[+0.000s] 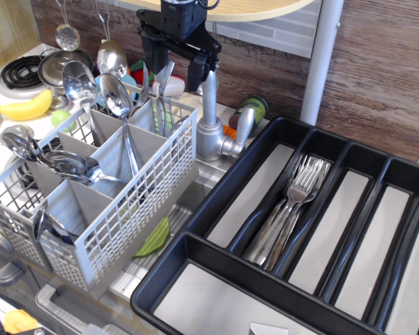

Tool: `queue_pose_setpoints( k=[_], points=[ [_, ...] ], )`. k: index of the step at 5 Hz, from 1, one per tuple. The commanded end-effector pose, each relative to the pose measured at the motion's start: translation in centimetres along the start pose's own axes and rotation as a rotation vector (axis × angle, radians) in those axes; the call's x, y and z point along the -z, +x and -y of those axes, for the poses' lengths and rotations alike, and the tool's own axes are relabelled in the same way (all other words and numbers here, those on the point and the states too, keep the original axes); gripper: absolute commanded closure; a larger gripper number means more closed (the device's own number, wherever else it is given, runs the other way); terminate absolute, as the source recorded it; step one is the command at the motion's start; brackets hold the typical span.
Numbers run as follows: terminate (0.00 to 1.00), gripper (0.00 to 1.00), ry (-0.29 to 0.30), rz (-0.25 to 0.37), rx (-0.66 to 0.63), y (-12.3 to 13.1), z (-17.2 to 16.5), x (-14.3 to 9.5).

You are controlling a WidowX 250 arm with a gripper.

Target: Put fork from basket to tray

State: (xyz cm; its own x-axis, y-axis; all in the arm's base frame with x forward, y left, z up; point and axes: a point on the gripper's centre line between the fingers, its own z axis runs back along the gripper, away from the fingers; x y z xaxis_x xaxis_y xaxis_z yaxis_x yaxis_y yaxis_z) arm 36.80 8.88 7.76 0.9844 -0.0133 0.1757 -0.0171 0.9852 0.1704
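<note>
Seemingly at the picking step, the hand (176, 61) hangs open above the basket's (136, 202) far corner, where a fork (165, 87) stands tines-up; next it must descend, grip it, and carry it to the tray (216, 202).

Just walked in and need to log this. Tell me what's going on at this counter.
A robot arm is sorting cutlery. Its end effector hangs over the far corner of the grey basket, right at a fork standing tines-up in that compartment; it is open, not gripping the fork. Spoons stand and lie in the other compartments. Several forks already lie in one long compartment of the black tray; its other long compartments look bare.
</note>
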Motion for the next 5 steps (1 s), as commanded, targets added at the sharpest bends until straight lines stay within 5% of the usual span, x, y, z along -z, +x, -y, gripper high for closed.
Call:
queue_pose_setpoints(
  k=[1,3,5],
  points=[
    [0.00,0.00,0.000,0.000,0.000,0.0,0.0,0.0],
    [0.00,0.00,0.193,0.089,-0.099,1.1,-1.3,1.3],
    [0.00,0.00,0.205,0.166,-0.136,2.6,-2.7,2.6]
  ],
)
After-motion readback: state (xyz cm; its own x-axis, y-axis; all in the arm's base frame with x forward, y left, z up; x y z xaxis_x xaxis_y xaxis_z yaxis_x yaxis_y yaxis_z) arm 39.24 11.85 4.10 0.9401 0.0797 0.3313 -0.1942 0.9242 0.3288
